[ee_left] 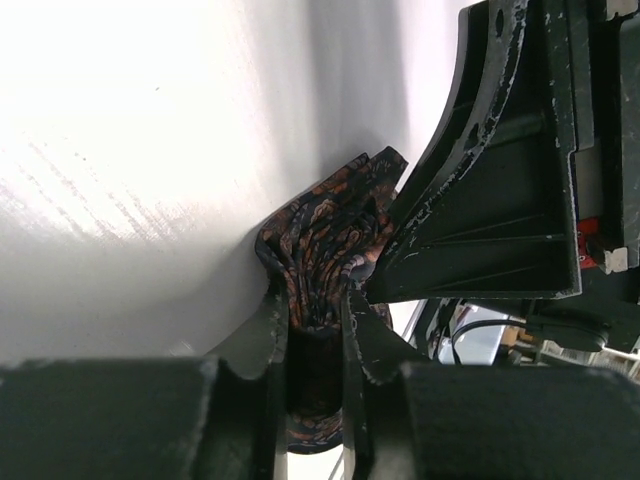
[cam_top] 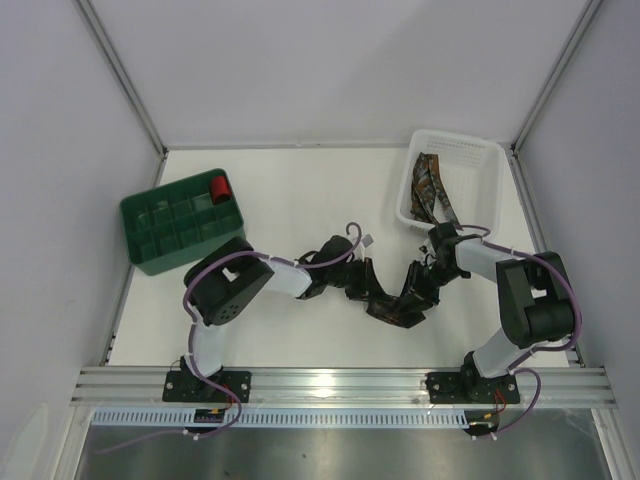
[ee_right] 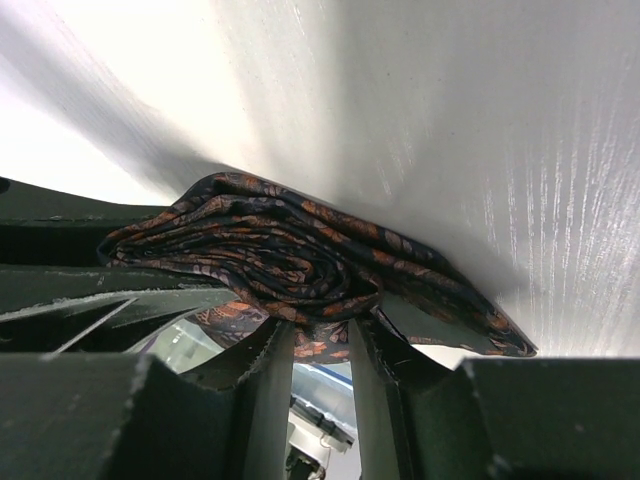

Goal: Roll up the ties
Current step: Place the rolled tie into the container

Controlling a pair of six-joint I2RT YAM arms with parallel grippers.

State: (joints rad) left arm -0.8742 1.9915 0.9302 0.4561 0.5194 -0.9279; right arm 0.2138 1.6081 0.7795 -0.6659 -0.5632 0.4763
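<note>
Partly rolled necktie (ee_right: 290, 250), dark with a brown-orange pattern, is lying as a loose coil of stacked folds against the white tabletop (cam_top: 300, 190). In the overhead view it is sitting just right of centre in the lower half of the frame, between the two arms. In the right wrist view the coil is filling the middle of the frame, with one flat pointed end trailing toward the lower right.

The right gripper (ee_right: 320, 335) is pinching the underside of the coil, its jaws standing narrow with patterned fabric pressed between them. The left gripper (ee_left: 312, 305) is meeting the bundle from the opposite side. Its fingers (ee_left: 268, 330) are just starting to open around a bunched fold, and fabric is filling the gap between them. In the left wrist view the black body of the right gripper is occupying the upper right of the frame, just beside the bundle.

Spare neckties (cam_top: 432, 190) of the same pattern are lying in a white perforated basket (cam_top: 500, 170) at the upper right of the overhead view, draping over its left side. A green compartment crate (cam_top: 150, 250) is standing at the left, well apart from the grippers. A small red roll (cam_top: 220, 187) is sitting in its upper right compartment.
</note>
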